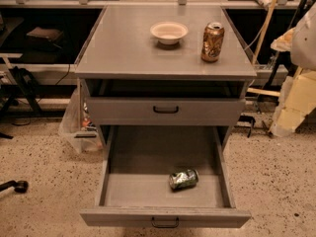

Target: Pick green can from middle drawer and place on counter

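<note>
The green can (183,179) lies on its side, dented, on the floor of the middle drawer (133,191), right of centre and near the front. The drawer is pulled fully open, and its front with the small black handle (165,223) is at the bottom of the view. The counter (123,48) is the flat grey top above it. The gripper is in view. A pale blurred shape (306,36) at the right edge is the gripper.
On the counter stand a white bowl (169,32) at the back centre and a taller brown-gold can (212,42) at the right. The shallower upper drawer (165,110) overhangs the back of the open drawer. A plastic bag (74,125) sits left of the cabinet, and yellow foam (296,102) right of it.
</note>
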Tool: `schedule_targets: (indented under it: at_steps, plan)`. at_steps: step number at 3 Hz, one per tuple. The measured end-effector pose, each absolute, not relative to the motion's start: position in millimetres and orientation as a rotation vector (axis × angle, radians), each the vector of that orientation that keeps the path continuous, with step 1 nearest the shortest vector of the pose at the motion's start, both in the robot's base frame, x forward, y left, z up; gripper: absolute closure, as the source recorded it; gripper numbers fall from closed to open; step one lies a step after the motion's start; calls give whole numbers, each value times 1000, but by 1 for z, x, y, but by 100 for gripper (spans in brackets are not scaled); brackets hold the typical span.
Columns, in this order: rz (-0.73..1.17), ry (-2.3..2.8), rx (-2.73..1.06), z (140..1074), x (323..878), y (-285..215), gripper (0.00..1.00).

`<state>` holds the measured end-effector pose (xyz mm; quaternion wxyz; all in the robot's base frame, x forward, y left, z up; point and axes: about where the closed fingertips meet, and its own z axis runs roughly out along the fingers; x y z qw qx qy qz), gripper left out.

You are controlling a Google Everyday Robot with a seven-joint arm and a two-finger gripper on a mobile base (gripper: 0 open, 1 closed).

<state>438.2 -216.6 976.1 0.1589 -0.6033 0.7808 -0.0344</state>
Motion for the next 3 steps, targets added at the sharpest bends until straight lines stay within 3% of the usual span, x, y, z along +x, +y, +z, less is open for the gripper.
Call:
schedule_targets:
  at_steps: [1,3]
  plan:
    - [-97,2236,-1721,969,442,-213,0]
    - [48,2257,-1701,842,464,-185,0]
